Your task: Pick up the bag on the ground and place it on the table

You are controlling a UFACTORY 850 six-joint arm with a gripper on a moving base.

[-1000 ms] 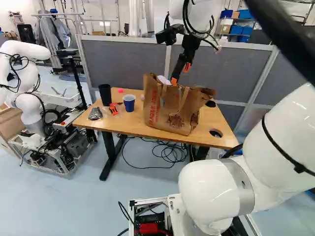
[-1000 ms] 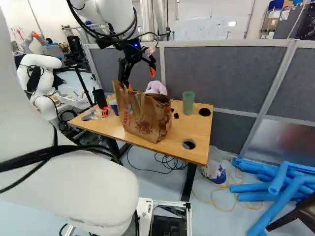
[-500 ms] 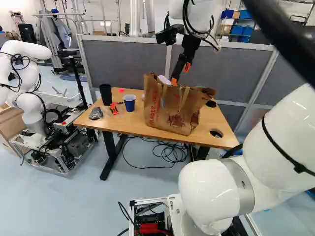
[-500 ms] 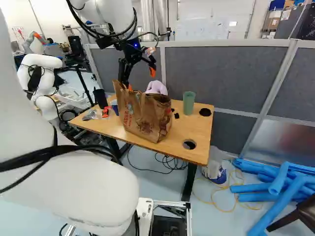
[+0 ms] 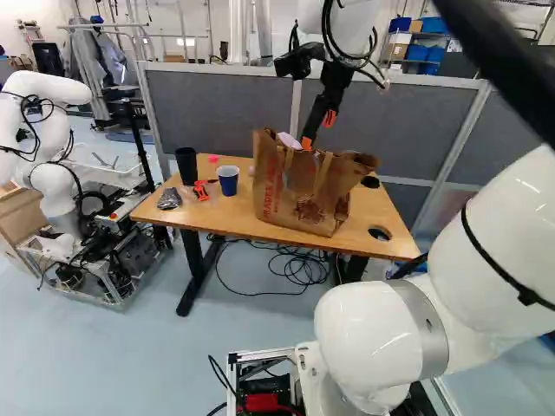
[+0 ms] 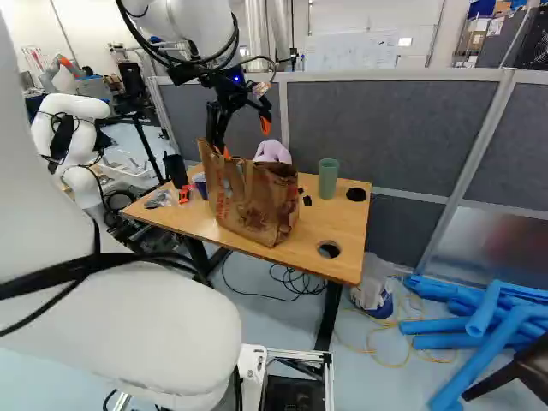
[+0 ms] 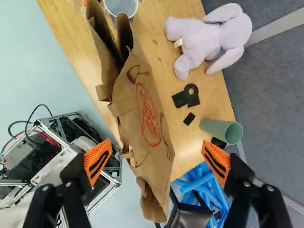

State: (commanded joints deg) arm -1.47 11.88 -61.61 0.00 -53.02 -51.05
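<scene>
In the right base view, the shopping bag [image 6: 244, 204] is showing creased, matt brown paper, the plush toy [image 6: 273, 152] at its one o'clock is wearing soft-looking cloth, the tabletop [image 6: 330, 223] is looking smooth and wooden

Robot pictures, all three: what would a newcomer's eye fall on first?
The brown paper bag, big on the table, with the robot's black gripper open over it. Next, the lilac plush toy behind the bag, and the blue tubes heaped on the floor at the right of the right base view.
</scene>
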